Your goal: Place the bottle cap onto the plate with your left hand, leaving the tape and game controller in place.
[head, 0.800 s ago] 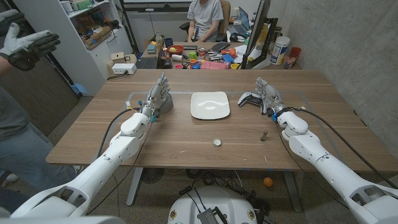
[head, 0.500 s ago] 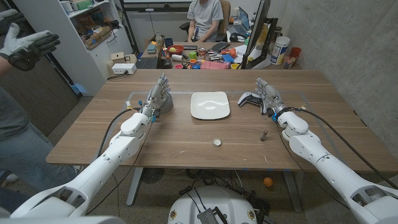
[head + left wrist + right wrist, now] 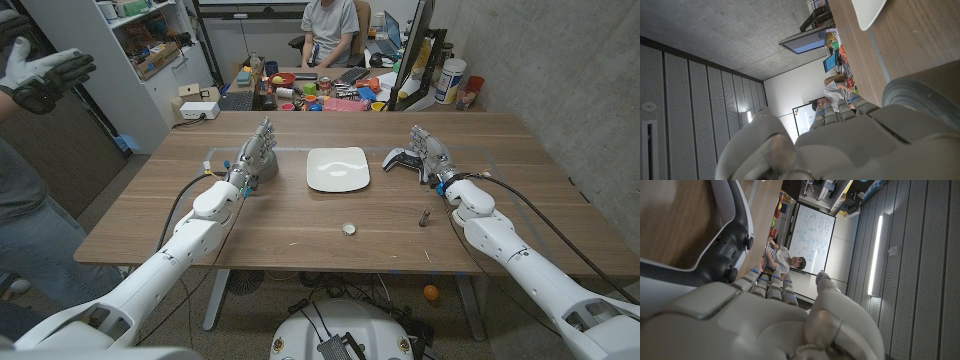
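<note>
Wooden counter [image 3: 250, 225], white plate [image 3: 338, 168] centred, left robot hand [image 3: 256, 158] open, hiding most of the tape [image 3: 266, 170], right robot hand [image 3: 430, 155] open, partly covering the game controller [image 3: 399, 159], bottle cap [image 3: 349, 229] near the front edge

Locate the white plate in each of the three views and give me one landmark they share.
Head view: plate at the table's middle, between the two hands.
Left wrist view: plate's edge at the top, on the wood.
Right wrist view: not in it.
Shared landmark: the seated person behind the table.
</note>
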{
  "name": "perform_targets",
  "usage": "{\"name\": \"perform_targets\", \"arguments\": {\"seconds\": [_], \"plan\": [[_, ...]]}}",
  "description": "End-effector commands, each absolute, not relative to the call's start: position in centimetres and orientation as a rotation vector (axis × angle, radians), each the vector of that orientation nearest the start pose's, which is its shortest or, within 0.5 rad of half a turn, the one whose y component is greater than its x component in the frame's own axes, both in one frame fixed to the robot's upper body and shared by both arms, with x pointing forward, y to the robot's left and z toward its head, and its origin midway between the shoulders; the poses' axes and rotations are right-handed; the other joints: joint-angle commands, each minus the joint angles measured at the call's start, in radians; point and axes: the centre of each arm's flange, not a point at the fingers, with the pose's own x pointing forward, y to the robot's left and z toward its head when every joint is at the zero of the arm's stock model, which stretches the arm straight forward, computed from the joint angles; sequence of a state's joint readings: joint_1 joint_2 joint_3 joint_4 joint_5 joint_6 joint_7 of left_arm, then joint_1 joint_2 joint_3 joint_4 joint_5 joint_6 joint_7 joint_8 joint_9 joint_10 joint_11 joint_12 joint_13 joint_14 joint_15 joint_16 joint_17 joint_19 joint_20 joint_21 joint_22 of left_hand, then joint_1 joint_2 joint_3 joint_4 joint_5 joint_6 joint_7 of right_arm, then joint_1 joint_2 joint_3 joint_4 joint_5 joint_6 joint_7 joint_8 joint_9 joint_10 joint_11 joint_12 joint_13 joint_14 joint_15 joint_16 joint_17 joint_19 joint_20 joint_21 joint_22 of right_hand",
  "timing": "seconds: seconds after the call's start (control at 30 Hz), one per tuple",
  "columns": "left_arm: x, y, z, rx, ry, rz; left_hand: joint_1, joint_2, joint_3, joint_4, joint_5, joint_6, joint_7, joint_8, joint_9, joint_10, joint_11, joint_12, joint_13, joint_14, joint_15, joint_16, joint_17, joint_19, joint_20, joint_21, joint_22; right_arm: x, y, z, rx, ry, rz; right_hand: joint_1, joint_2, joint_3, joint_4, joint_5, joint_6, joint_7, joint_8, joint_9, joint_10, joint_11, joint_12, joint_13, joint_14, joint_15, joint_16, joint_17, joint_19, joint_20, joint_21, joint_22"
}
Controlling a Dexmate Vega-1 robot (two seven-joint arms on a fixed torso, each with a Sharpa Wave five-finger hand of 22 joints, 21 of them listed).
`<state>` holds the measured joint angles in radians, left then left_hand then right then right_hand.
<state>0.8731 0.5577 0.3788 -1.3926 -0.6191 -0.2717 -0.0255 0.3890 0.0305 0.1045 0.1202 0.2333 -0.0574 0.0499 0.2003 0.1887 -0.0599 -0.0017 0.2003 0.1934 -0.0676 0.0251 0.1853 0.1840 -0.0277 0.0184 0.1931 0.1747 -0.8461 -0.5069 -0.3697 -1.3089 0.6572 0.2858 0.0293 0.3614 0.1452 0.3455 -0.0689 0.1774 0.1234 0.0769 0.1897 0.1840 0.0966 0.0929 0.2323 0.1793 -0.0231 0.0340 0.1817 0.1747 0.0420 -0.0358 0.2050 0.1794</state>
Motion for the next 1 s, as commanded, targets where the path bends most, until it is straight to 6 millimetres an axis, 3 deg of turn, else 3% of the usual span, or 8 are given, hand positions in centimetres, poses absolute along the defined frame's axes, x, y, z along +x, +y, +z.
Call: {"name": "perform_targets", "arguments": {"seconds": [0.03, 0.4, 0.57, 0.63, 0.77, 1.0], "plan": [[61.7, 27.5, -1.4, 0.115, -0.646, -0.280, 0.016, -0.001, 0.001, -0.006, 0.006, 0.002, -0.002, 0.004, 0.002, -0.003, 0.015, 0.006, 0.003, -0.002, 0.012, 0.004, 0.003, -0.004, 0.020, 0.000, 0.005, 64.9, -28.2, -2.8, 0.057, -0.623, 0.204, 0.004, -0.005, 0.003, -0.005, 0.006, 0.010, -0.003, 0.006, 0.001, 0.011, 0.001, -0.001, 0.004, -0.002, 0.006, 0.005, 0.004, 0.005, -0.006, 0.004, 0.004], [59.1, 27.3, -0.6, 0.237, -0.657, -0.305, 0.033, -0.003, 0.003, -0.018, 0.006, -0.003, -0.002, 0.002, 0.002, -0.009, 0.021, 0.004, 0.003, -0.008, 0.016, 0.002, 0.003, -0.022, 0.034, -0.005, 0.005, 63.6, -28.0, -1.3, 0.057, -0.701, 0.174, 0.004, -0.007, 0.001, -0.007, 0.006, 0.019, -0.004, 0.009, 0.001, 0.017, 0.002, -0.001, 0.004, 0.002, 0.002, 0.006, 0.004, 0.010, -0.009, 0.005, 0.004], [57.8, 27.8, 0.0, 0.312, -0.650, -0.252, 0.061, -0.004, 0.006, -0.036, 0.005, 0.000, -0.001, 0.004, 0.004, -0.020, 0.050, 0.002, 0.004, -0.019, 0.048, 0.000, 0.003, -0.073, 0.062, -0.013, 0.006, 63.4, -28.1, -1.1, 0.065, -0.722, 0.125, 0.004, -0.009, -0.001, -0.008, 0.006, 0.025, -0.003, 0.010, 0.001, 0.024, 0.001, 0.001, 0.004, 0.005, 0.003, 0.007, 0.004, 0.011, -0.009, 0.005, 0.004], [57.3, 28.0, 0.4, 0.346, -0.648, -0.243, 0.079, -0.005, 0.009, -0.047, 0.003, 0.003, -0.002, 0.007, 0.006, -0.024, 0.060, 0.003, 0.005, -0.021, 0.063, 0.002, 0.004, -0.092, 0.109, -0.012, 0.007, 63.2, -28.1, -0.9, 0.068, -0.734, 0.106, 0.004, -0.010, -0.001, -0.008, 0.006, 0.027, -0.003, 0.011, 0.001, 0.026, 0.001, 0.001, 0.004, 0.007, 0.003, 0.007, 0.004, 0.011, -0.009, 0.005, 0.004], [55.9, 28.3, 1.6, 0.456, -0.631, -0.204, 0.102, -0.003, 0.015, -0.061, 0.002, 0.014, -0.004, 0.012, 0.008, -0.013, 0.058, 0.009, 0.006, -0.015, 0.075, 0.005, 0.004, -0.095, 0.135, -0.007, 0.008, 63.0, -28.1, -0.5, 0.084, -0.758, 0.081, 0.003, -0.016, -0.006, -0.012, 0.005, 0.042, -0.007, 0.014, 0.001, 0.045, 0.005, 0.006, 0.004, 0.021, -0.002, 0.010, 0.003, 0.014, -0.003, 0.004, 0.004], [53.3, 28.0, 3.6, 0.627, -0.646, -0.168, 0.177, -0.007, 0.032, -0.107, 0.000, 0.037, 0.003, 0.023, 0.011, 0.020, 0.043, 0.023, 0.009, 0.008, 0.077, 0.014, 0.005, -0.080, 0.156, 0.006, 0.009, 62.8, -27.8, 0.1, 0.100, -0.783, 0.068, 0.007, -0.019, -0.009, -0.020, 0.005, 0.067, -0.007, 0.018, 0.001, 0.079, 0.006, 0.013, 0.003, 0.050, -0.011, 0.015, 0.001, 0.026, -0.005, 0.006, 0.004]]}}
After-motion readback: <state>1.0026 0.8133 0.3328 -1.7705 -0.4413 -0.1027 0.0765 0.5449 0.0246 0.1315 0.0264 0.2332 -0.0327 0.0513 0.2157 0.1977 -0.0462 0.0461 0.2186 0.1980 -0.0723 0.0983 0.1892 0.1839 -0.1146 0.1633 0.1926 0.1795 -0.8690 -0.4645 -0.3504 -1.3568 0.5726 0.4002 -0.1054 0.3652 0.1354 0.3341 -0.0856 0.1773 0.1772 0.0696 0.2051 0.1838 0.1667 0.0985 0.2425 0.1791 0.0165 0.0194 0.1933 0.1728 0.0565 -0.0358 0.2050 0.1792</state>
